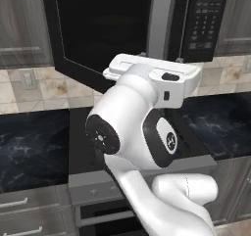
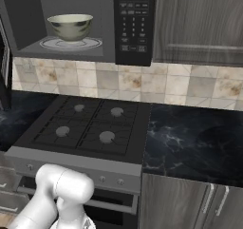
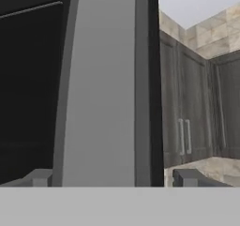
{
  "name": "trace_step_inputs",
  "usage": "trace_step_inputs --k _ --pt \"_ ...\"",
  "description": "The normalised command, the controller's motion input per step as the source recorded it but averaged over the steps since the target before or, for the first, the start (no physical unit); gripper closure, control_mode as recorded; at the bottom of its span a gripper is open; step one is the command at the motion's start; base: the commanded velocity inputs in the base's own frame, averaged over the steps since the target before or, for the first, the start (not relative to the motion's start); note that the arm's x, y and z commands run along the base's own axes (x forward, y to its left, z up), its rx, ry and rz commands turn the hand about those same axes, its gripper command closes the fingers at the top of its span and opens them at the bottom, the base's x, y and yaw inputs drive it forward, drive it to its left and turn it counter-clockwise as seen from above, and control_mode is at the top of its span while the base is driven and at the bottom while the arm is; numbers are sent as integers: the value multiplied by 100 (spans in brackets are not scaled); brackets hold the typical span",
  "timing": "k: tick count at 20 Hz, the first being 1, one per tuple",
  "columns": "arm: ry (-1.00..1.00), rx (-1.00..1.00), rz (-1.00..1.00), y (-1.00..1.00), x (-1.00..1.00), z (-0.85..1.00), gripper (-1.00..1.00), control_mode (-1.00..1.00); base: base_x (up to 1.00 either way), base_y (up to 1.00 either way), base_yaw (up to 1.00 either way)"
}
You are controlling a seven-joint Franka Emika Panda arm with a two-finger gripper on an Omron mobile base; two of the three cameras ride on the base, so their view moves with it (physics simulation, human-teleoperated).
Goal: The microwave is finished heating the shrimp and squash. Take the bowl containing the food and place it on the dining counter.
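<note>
The microwave [image 2: 133,19] hangs above the stove with its door swung open. Inside it, the cream-white bowl [image 2: 70,26] stands upright on a glass turntable [image 2: 71,44]. The shrimp and squash are hidden below the bowl's rim. In the left base view my hand [image 1: 152,76] is raised close to the door's silver handle strip [image 1: 162,19]. In the hand view that handle strip [image 3: 101,84] rises right in front of my gripper [image 3: 112,178]. The gripper is open, its fingertips [image 3: 40,177] wide apart with nothing held. The dining counter is out of view.
A black four-burner stovetop [image 2: 85,123] lies under the microwave, flanked by black marbled counters [image 2: 194,138] over grey cabinets. Grey wall cabinets [image 2: 199,23] hang to the microwave's right. The open door's dark glass [image 1: 103,19] juts out toward my arm.
</note>
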Motion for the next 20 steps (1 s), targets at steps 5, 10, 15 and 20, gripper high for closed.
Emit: trace_step_inputs --k 5,10,15,20 --pt "-1 0 0 4 -100 -29 -100 -100 0 0 0" --pt "-1 0 0 0 -100 -41 -100 -100 0 0 0" --pt "0 -3 3 7 -49 -13 -100 -100 0 0 0" --pt "0 -12 -4 53 24 -14 -100 -100 0 0 0"
